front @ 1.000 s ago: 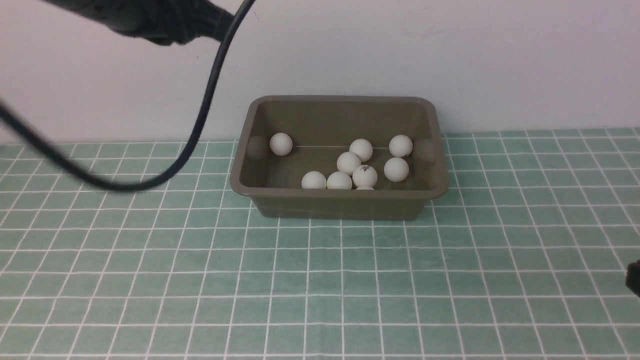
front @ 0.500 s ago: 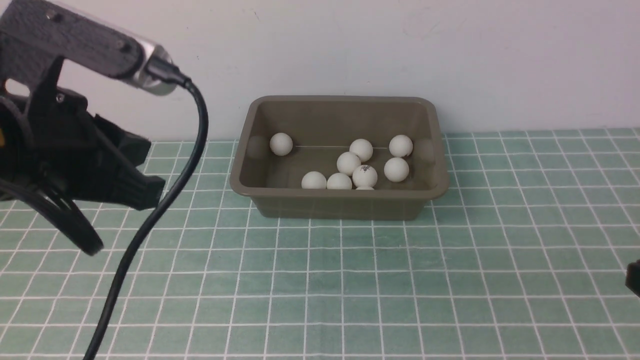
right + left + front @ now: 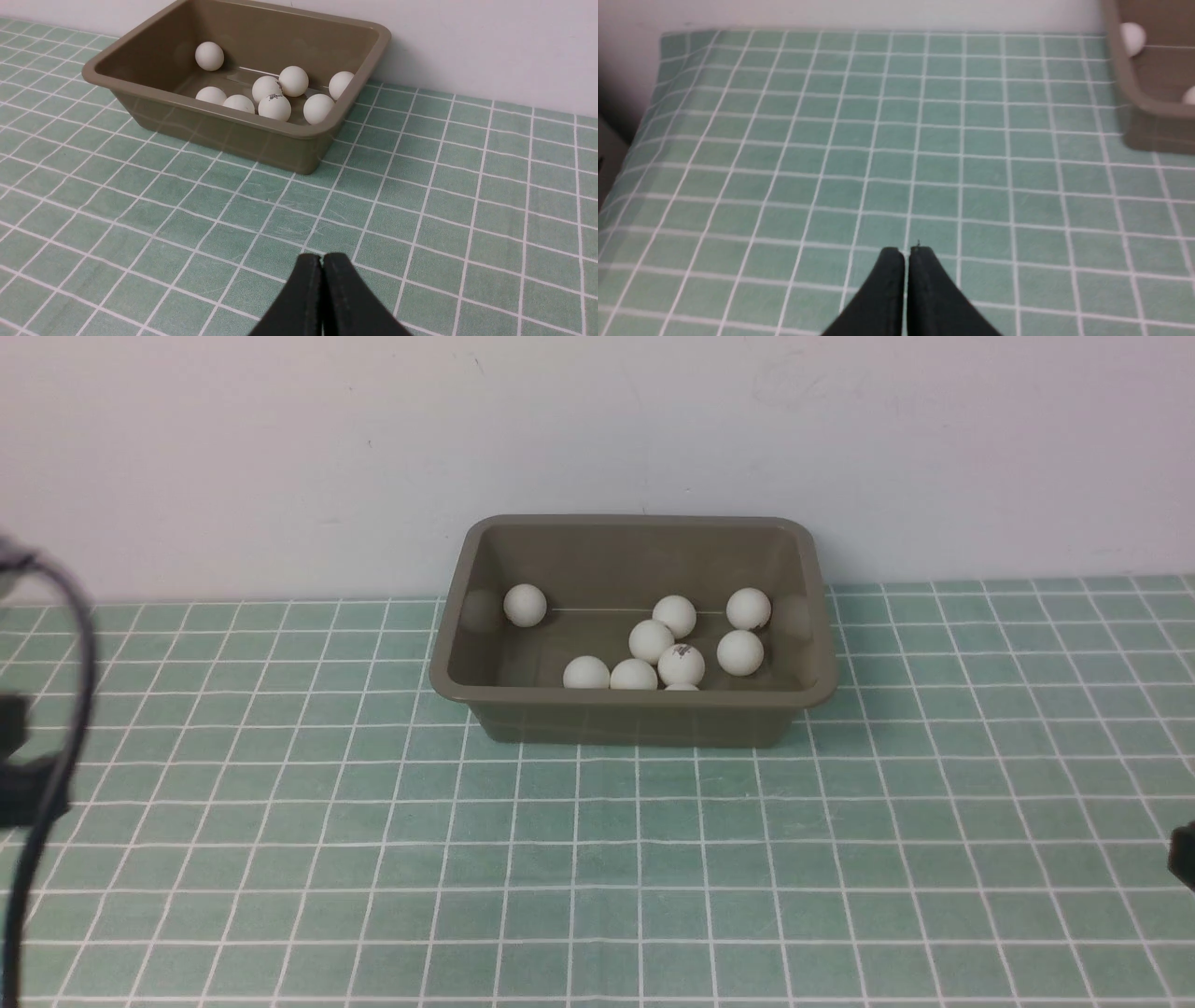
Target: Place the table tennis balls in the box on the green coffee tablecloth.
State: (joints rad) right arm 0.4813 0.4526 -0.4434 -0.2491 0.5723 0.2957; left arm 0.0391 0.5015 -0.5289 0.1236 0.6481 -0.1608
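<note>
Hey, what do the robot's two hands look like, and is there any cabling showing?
Both the left hand and right hand end in matte black fingers that taper to rounded tips, with no markings visible. In the front view a thin black cable loops at the left edge beside blurred dark arm parts.

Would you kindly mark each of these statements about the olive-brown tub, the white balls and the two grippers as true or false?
1. The small white table tennis balls all lie inside the rectangular olive-brown plastic box. True, as far as these views show.
2. The box stands on the teal-green checked tablecloth, close to the wall. True.
3. The left gripper holds a ball. False: its jaws are shut on nothing, above bare cloth.
4. The right gripper is open over the box. False: it is shut, off to the side of the box.
5. One ball sits apart from the others, towards the box's left end. True.
</note>
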